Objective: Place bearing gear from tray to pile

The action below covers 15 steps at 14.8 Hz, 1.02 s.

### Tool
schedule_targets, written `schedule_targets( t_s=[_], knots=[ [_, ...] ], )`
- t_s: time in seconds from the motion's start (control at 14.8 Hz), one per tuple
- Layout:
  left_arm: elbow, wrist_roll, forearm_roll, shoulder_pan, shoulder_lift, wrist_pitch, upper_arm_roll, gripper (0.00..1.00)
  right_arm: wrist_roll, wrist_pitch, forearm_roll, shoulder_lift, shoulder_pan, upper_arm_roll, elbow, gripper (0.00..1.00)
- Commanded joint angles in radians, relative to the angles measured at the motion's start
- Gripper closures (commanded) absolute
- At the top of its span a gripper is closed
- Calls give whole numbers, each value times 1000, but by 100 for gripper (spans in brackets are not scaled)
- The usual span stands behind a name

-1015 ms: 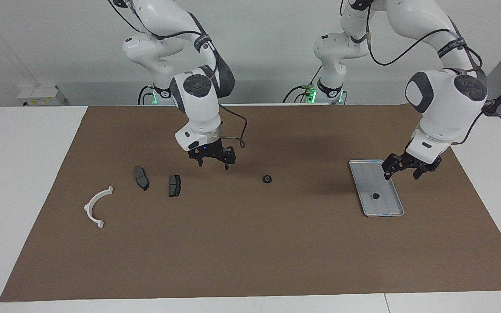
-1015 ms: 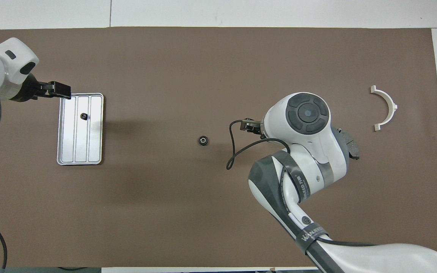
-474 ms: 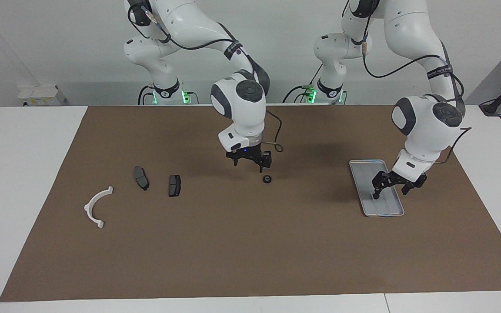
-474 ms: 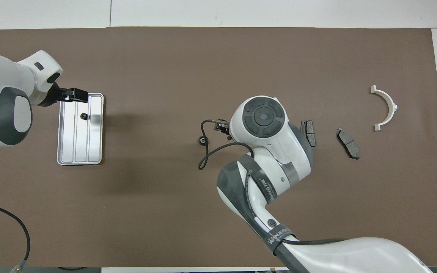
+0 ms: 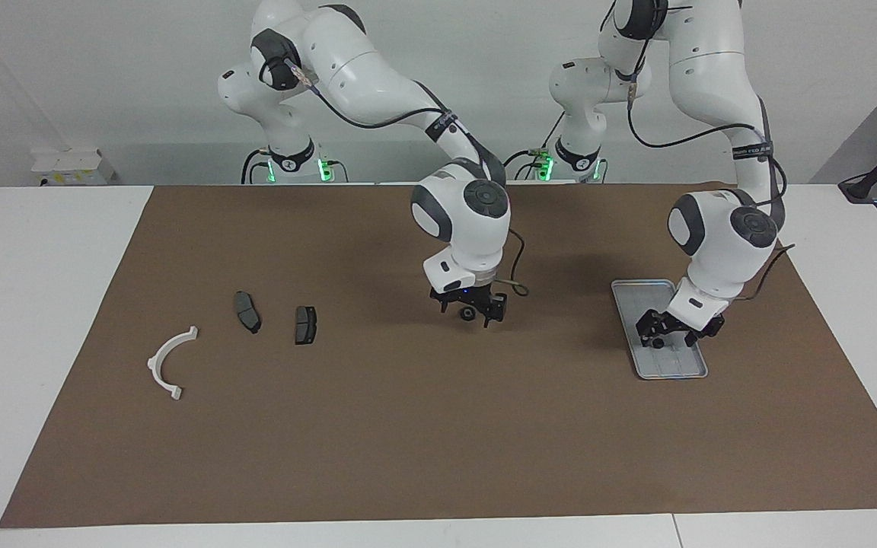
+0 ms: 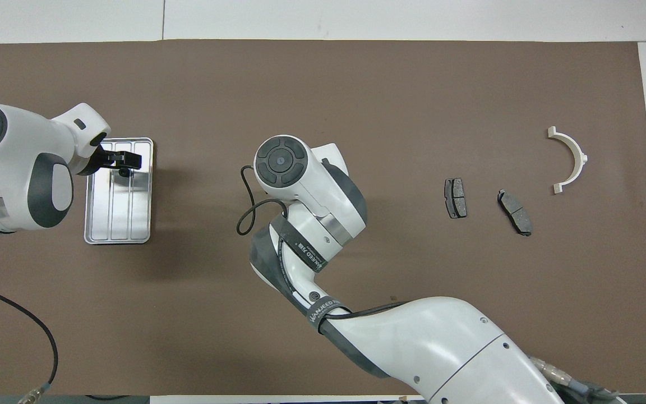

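Observation:
The silver-grey tray (image 5: 648, 294) lies at the left arm's end of the mat; it also shows in the overhead view (image 6: 132, 220). A small black bearing gear (image 5: 658, 343) sits in it, also seen from overhead (image 6: 124, 172). My left gripper (image 5: 665, 338) is open and low in the tray, fingers astride that gear; overhead it (image 6: 124, 163) is over the tray. A second black gear (image 5: 467, 313) lies mid-mat. My right gripper (image 5: 471, 312) is open, down at the mat around it, and hidden overhead under its wrist. The pile is a white half-ring bracket (image 5: 170, 362) and two dark pads (image 5: 247, 311) (image 5: 305, 324).
A brown mat (image 5: 408, 426) covers most of the white table. In the overhead view the bracket (image 6: 571, 159) and the pads (image 6: 455, 197) (image 6: 515, 204) lie toward the right arm's end. A white box (image 5: 65, 164) sits at the table's corner beside the right arm's base.
My right gripper has moved from beside the pads to the mid-mat gear and come down around it. My left gripper has dropped from the tray's rim into the tray, around the small gear.

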Motion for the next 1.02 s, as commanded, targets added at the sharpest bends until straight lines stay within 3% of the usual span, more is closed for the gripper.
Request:
schedule_targets(
  t_s=[0.0,0.74,0.95],
  knots=[
    [-58,22,-5,2,-49,13,4,0,22,-18,-19,31,1,4,33,0],
    [-101,24,0,-7,-49,80,4,0,51,6,33,34,8,6,-27,1],
    [-101,28,3,-2,-49,80,4,0,54,-9,49,30,8,6,-30,10]
  ],
)
